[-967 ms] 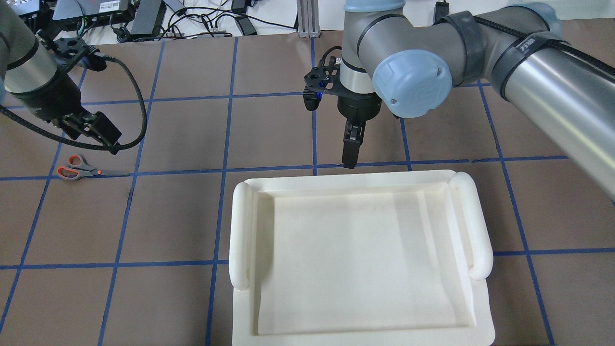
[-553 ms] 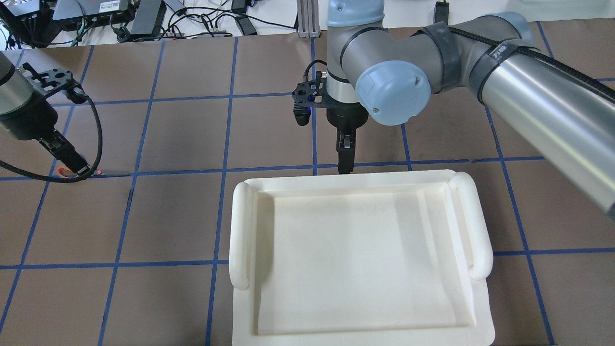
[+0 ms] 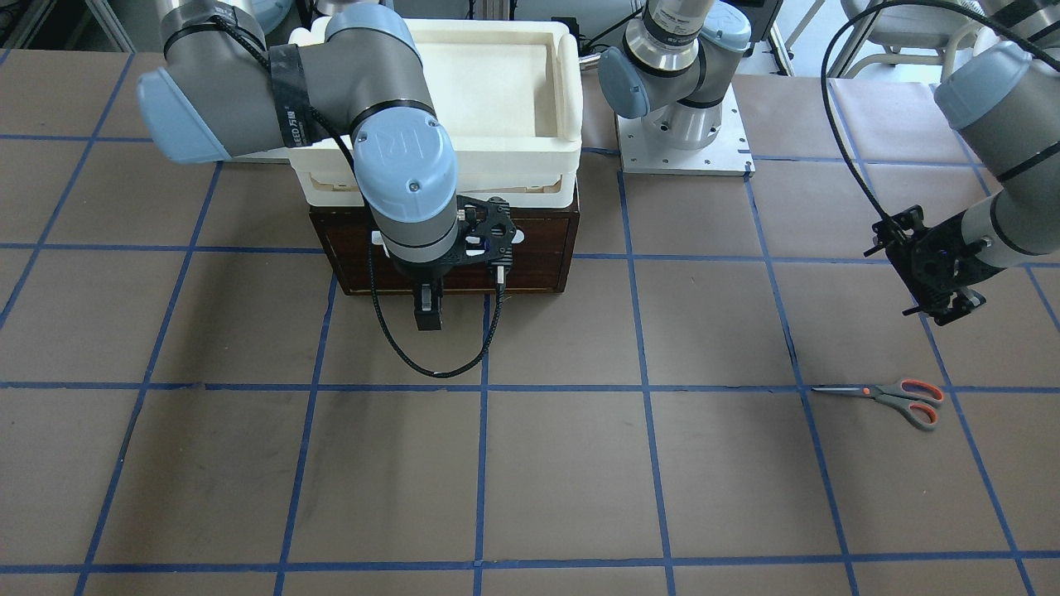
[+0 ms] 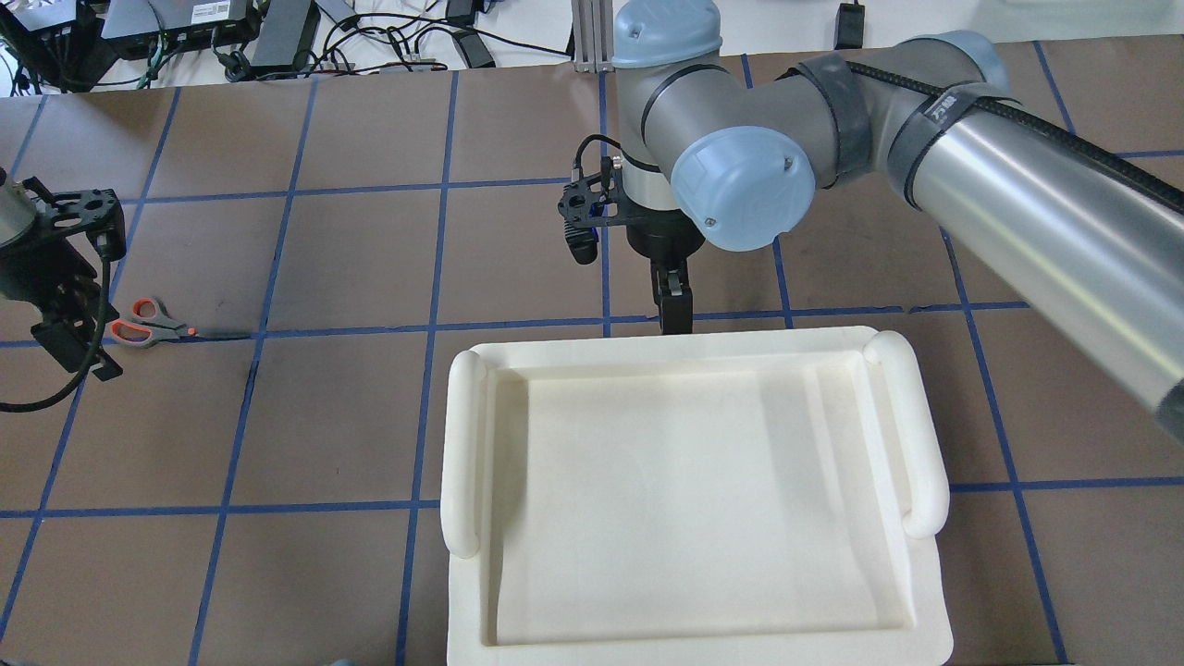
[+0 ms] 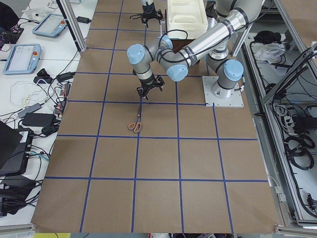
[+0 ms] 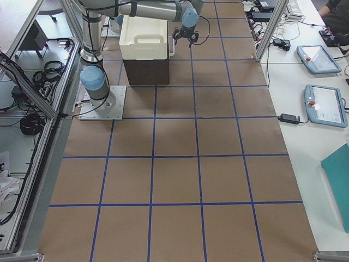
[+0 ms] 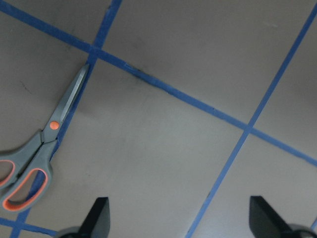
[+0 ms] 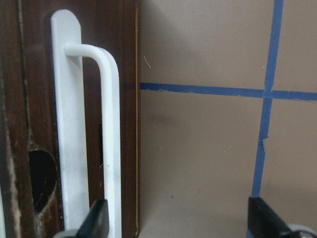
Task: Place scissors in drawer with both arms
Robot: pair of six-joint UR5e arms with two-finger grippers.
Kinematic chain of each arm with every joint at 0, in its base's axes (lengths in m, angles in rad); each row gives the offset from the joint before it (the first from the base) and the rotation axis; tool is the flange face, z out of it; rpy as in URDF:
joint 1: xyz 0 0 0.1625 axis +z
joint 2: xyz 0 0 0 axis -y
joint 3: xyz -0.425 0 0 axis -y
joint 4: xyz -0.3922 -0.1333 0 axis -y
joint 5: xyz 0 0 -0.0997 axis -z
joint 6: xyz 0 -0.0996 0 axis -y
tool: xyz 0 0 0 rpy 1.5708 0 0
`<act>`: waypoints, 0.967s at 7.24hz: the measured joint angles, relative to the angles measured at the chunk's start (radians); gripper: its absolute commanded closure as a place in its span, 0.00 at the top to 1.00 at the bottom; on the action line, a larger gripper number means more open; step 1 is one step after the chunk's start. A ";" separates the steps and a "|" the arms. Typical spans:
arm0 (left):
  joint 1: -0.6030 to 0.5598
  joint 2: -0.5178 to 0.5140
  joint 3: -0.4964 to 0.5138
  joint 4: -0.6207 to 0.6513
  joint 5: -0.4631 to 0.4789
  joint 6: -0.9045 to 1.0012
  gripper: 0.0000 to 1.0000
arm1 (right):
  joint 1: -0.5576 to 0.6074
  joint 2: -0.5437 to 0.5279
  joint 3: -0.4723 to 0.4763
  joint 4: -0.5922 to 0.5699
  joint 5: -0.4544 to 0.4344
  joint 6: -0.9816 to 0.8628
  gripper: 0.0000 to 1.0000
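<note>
The scissors (image 4: pixel 148 322) lie flat on the brown table, also in the front view (image 3: pixel 903 397) and the left wrist view (image 7: pixel 39 158). My left gripper (image 7: pixel 181 218) is open and empty, hovering above the table with the scissors beside one fingertip; overhead it (image 4: pixel 79 347) is just left of the handles. The dark-brown drawer (image 3: pixel 530 257) is shut under a cream tray. My right gripper (image 8: pixel 181 220) is open in front of the drawer front (image 8: pixel 29 99), one fingertip (image 8: pixel 99 220) close to the white bar handle (image 8: pixel 106 124). It also shows overhead (image 4: pixel 673 314).
The cream-white tray (image 4: pixel 462 435) sits on top of the drawer cabinet. Blue tape lines grid the table. The robot base plate (image 3: pixel 683 141) stands beside the cabinet. Cables and electronics (image 4: pixel 231 37) lie beyond the table's far edge.
My left gripper has swept leftward from above the scissors to their left side. My right arm has shifted slightly left, gripper staying at the drawer front.
</note>
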 measured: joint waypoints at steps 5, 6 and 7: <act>0.031 -0.160 0.012 0.318 -0.021 0.508 1.00 | 0.009 0.013 0.008 0.008 0.014 0.011 1.00; 0.032 -0.186 0.010 0.376 -0.074 0.562 1.00 | 0.010 0.013 0.011 0.023 0.016 0.014 1.00; 0.032 -0.208 0.006 0.420 -0.107 0.605 1.00 | 0.012 0.012 0.012 0.037 0.017 0.016 1.00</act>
